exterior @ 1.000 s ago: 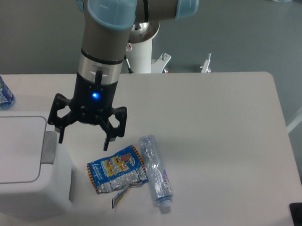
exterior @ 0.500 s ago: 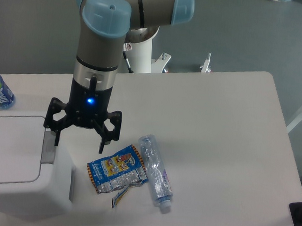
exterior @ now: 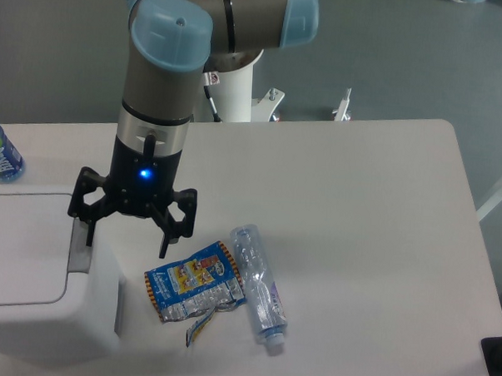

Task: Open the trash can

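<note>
The large boxy white plastic trash can (exterior: 38, 299) looked smooth with a soft sheen, its grey rectangular button (exterior: 80, 249) duller and matt. The black two-finger hand (exterior: 126, 232) appeared to be matt dark plastic or metal; which one could not be told. Above it the arm's grey tube (exterior: 160, 80) had a satin, brushed look, capped in glossy pale-blue plastic (exterior: 170, 26). The crumpled blue and yellow snack wrapper (exterior: 194, 284) was shiny, creased foil. The clear plastic bottle (exterior: 257, 288) lying beside it glinted, ribbed and transparent. The white counter (exterior: 349, 242) was smooth and matt.
</note>
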Motion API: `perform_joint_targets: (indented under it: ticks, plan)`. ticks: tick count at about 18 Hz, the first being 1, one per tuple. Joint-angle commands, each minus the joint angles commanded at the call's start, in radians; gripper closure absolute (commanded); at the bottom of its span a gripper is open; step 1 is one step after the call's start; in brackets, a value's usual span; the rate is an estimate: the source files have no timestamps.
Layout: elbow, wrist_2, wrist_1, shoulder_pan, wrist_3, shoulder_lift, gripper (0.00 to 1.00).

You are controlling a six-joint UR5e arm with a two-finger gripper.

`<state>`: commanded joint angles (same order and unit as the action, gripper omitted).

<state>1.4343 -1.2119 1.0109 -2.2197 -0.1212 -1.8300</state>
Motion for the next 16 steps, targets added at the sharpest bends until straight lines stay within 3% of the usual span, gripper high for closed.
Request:
perform_joint_targets:
  ticks: [16]
  plan:
    - [-0.002,-0.002,0.000,0.000,0.000,-0.009,0.00]
